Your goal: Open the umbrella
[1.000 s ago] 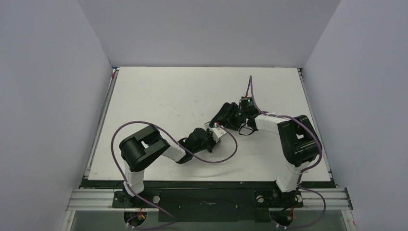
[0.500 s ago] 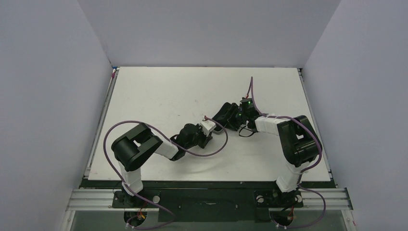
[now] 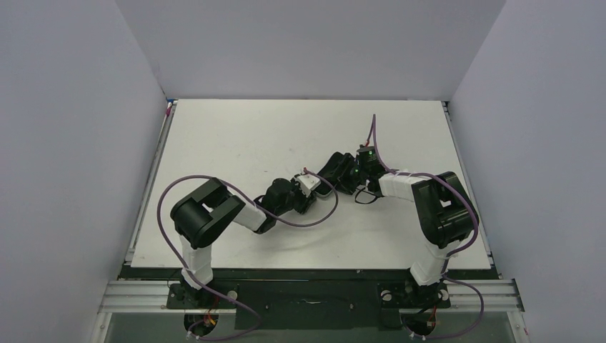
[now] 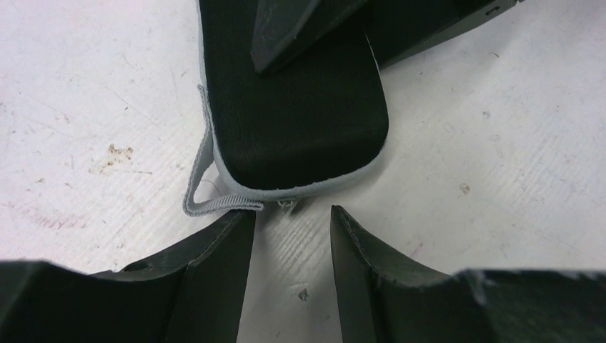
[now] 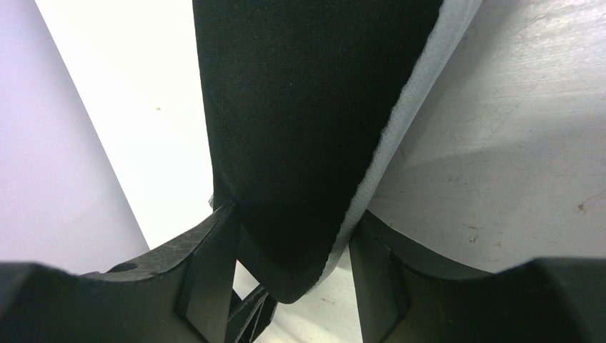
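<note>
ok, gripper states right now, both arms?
Left gripper: open, empty.
Right gripper: closed on the folded black fabric umbrella with pale edging.

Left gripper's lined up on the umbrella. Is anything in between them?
Nothing visible. In the left wrist view only bare table lies between the open left gripper and the umbrella. Its loop strap lies off to one side, close to one fingertip. The right gripper holds the far end.

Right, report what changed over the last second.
The left gripper opened and drew back leftward; it now holds nothing, just short of the umbrella. The right gripper stayed clamped on the umbrella's other end, and the umbrella stayed folded.
</note>
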